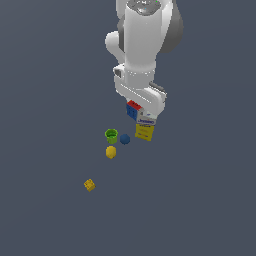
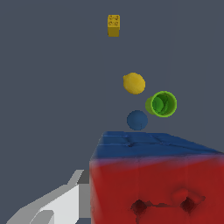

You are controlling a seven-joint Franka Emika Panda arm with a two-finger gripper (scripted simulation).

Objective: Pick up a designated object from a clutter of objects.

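The red-and-blue puzzle cube [image 1: 133, 108] sits right under the white hand, higher than the other items. In the wrist view it fills the near foreground [image 2: 153, 183], red face toward the camera, blue face behind. My gripper [image 1: 135, 113] is shut on it. One white finger [image 2: 65, 203] lies against the cube's side; the other finger is hidden behind the cube. The rest of the clutter lies far below on the floor.
A yellow-and-white box [image 1: 145, 129] stands just below the hand. A green cup [image 1: 111, 135] [image 2: 161, 104], a blue ball [image 1: 125, 139] [image 2: 137, 120] and a yellow lump [image 1: 111, 152] [image 2: 133, 83] sit together. A yellow cube [image 1: 89, 185] [image 2: 113, 25] lies apart.
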